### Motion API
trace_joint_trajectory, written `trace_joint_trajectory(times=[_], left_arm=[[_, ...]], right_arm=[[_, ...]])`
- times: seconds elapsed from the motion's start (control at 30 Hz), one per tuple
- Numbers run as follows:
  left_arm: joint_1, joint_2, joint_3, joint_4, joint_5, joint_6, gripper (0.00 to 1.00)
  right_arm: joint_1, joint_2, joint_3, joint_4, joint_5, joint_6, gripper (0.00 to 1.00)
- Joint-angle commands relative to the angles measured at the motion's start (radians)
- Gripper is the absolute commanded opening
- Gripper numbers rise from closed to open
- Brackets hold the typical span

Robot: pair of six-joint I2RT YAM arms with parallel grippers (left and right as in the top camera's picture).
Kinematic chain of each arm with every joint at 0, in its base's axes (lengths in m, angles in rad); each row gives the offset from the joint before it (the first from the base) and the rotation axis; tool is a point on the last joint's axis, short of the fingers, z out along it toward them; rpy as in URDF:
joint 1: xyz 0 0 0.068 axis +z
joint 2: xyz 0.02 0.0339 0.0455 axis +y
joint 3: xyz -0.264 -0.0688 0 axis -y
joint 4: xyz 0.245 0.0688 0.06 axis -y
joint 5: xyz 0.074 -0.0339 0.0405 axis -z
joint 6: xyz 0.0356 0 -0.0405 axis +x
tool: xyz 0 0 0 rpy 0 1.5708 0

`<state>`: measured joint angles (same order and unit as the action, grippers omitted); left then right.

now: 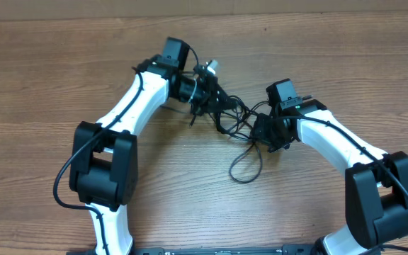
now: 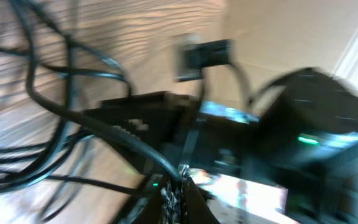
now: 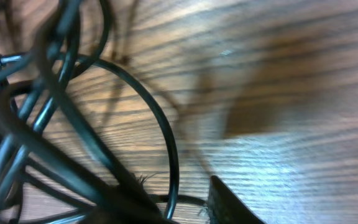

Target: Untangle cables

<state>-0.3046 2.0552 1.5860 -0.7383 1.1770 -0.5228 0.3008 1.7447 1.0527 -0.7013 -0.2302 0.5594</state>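
Right, overhead check: the cables (image 1: 234,113) sit as one tangled clump roughly mid-table (image 1: 62,64), strung between my two grippers and off the wood in places. The left gripper (image 1: 205,91) is on the left, far end of the clump and the right gripper (image 1: 263,127) is on its right, slightly nearer end, so the two are close together with the knot between them. One loop (image 1: 243,181) drops out of the tangle toward the near side and lies flat on the table. One part of the left gripper with a pale tip sticks up on its far side. The left wrist view is badly blurred: the cables (image 2: 48,106) fan across the left half, and one cord runs straight down into the left gripper (image 2: 178,196) at the bottom edge. Its fingers are closed with that cord pinched at the tips. The right arm (image 2: 316,137) fills the right side of that view, with a green light showing on it. In the right wrist view the cables (image 3: 61,124) pile over the left half, above bare wood grain. Only one dark fingertip (image 3: 229,202) shows at the bottom edge, and cords cross just left of it. I can't tell whether the right fingers are clamped on anything or just sitting in the tangle.
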Motion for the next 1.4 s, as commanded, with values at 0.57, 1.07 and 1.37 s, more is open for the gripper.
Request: trace_joint_trajectory(times=[0.57, 1.07, 1.37], left_arm=[[0.250, -0.068, 0.115, -0.132, 0.163, 0.133, 0.04], [0.321, -0.069, 0.112, -0.539, -0.434, 0.303, 0.04], [0.096, -0.068, 0.112, -0.373, -0.486, 0.267, 0.69]], right_arm=[[-0.529, -0.011, 0.018, -0.079, -0.025, -0.015, 0.04], [-0.606, -0.011, 0.014, -0.085, -0.045, -0.015, 0.04], [-0.528, -0.011, 0.014, -0.086, -0.045, -0.015, 0.05]])
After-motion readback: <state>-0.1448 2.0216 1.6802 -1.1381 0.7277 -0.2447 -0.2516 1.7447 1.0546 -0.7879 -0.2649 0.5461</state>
